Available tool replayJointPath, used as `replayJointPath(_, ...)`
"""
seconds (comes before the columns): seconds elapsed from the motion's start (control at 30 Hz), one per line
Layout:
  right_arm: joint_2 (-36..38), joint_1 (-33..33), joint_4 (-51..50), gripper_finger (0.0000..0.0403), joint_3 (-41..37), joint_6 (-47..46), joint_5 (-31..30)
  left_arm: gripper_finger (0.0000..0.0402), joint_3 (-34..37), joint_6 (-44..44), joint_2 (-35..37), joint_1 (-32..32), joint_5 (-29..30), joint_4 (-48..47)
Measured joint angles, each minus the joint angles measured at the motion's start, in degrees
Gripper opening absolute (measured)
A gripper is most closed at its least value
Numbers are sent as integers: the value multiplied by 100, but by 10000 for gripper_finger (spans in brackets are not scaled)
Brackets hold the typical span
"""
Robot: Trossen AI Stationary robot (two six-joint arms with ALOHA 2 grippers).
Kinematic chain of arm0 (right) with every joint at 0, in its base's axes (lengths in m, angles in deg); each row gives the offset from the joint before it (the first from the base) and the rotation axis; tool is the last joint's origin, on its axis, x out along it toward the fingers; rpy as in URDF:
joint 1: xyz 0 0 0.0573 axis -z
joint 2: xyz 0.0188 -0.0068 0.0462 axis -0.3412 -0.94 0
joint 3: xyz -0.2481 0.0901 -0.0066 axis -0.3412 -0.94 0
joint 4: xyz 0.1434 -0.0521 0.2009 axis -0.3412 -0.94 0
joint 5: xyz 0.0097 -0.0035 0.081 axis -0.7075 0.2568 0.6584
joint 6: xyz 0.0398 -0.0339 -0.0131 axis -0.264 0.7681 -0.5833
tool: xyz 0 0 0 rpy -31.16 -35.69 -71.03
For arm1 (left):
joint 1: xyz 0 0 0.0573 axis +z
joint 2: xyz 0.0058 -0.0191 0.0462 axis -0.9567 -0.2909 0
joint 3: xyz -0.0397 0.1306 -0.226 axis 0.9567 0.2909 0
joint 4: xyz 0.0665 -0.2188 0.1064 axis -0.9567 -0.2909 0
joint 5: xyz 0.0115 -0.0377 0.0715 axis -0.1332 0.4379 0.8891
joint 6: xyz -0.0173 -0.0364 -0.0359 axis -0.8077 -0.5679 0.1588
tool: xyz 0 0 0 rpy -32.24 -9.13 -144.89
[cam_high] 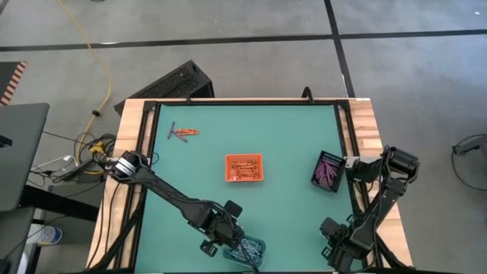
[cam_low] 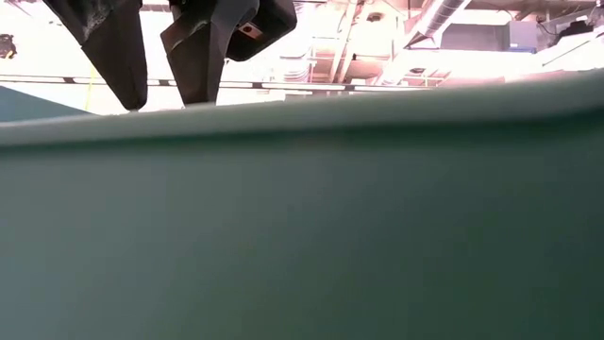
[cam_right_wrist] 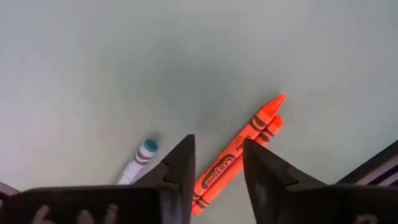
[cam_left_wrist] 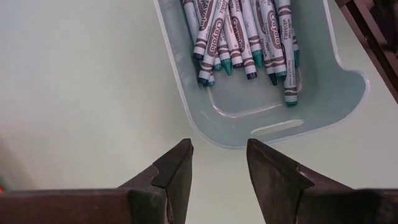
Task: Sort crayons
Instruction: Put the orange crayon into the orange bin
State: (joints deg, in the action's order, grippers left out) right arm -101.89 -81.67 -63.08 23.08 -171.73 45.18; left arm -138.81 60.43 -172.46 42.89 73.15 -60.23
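Two orange crayons [cam_right_wrist: 239, 155] lie side by side on the green table, with a teal-tipped crayon [cam_right_wrist: 142, 158] close by. My right gripper [cam_right_wrist: 217, 143] hangs open above them at the table's near right [cam_high: 335, 255], pointing down, with nothing between its fingers. A clear tray [cam_left_wrist: 348, 93] at the near middle [cam_high: 247, 247] holds several blue-grey crayons [cam_left_wrist: 242, 37]. My left gripper [cam_left_wrist: 219, 149] is open and empty just short of the tray's end [cam_high: 221, 245].
An orange tray [cam_high: 243, 167] of orange crayons sits mid-table. A black tray [cam_high: 329, 171] of purple crayons stands by the right rail. A few loose crayons [cam_high: 183, 133] lie at the far left. A dark frame [cam_high: 346, 129] borders the table.
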Motion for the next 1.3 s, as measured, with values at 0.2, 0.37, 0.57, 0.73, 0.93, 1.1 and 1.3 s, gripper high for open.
replayJointPath(0.2,0,2,-50,187,0,179,-14,142,0,0,0,0,0,2)
replayJointPath(0.37,0,2,60,191,0,331,-73,142,0,-7,0,0,-2,0)
replayJointPath(0.57,0,41,110,171,-2,588,-177,142,0,-7,0,0,-3,2)
replayJointPath(0.73,-2,143,132,160,-2,730,-188,142,0,-9,0,0,-3,1)
replayJointPath(0.93,-3,201,208,152,-4,796,-352,142,0,-15,0,0,-4,-6)
replayJointPath(1.1,-4,356,760,144,-4,1141,-514,142,0,-18,0,0,-4,-20)
replayJointPath(1.3,0,572,-36,127,232,1513,-197,142,0,-15,0,0,-4,-17)
